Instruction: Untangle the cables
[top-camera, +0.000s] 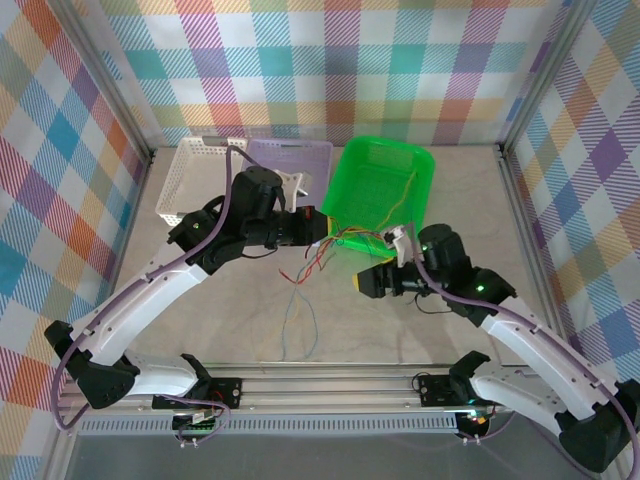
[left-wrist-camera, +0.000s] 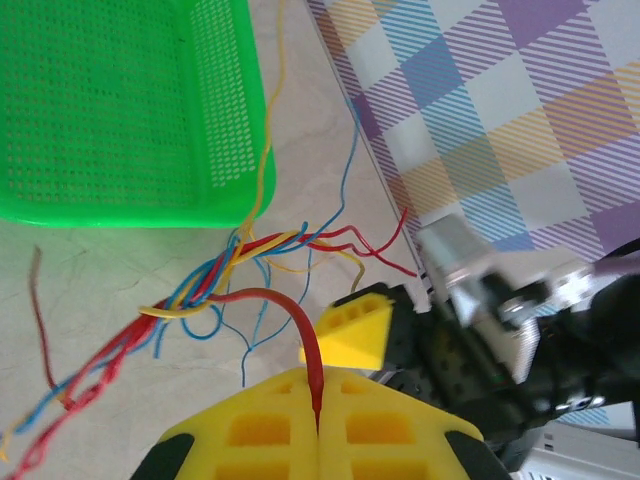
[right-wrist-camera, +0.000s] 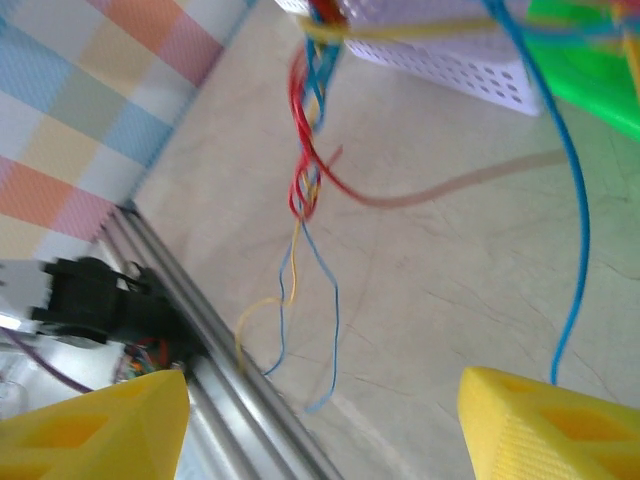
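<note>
The left gripper (left-wrist-camera: 318, 385) pinches one red cable (left-wrist-camera: 290, 305) tight, just by the green basket (left-wrist-camera: 120, 210). The other cables (left-wrist-camera: 240, 262) lie twisted together at the basket's near rim. The right gripper (right-wrist-camera: 325, 390) is spread wide, holding nothing.

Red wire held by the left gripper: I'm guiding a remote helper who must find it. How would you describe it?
Find the green basket; just below its rim lies a twisted bundle of red, blue and yellow cables. One red wire arches out of that bundle alone and ends pinched in the shut left gripper, unlike its loose neighbours.
</note>
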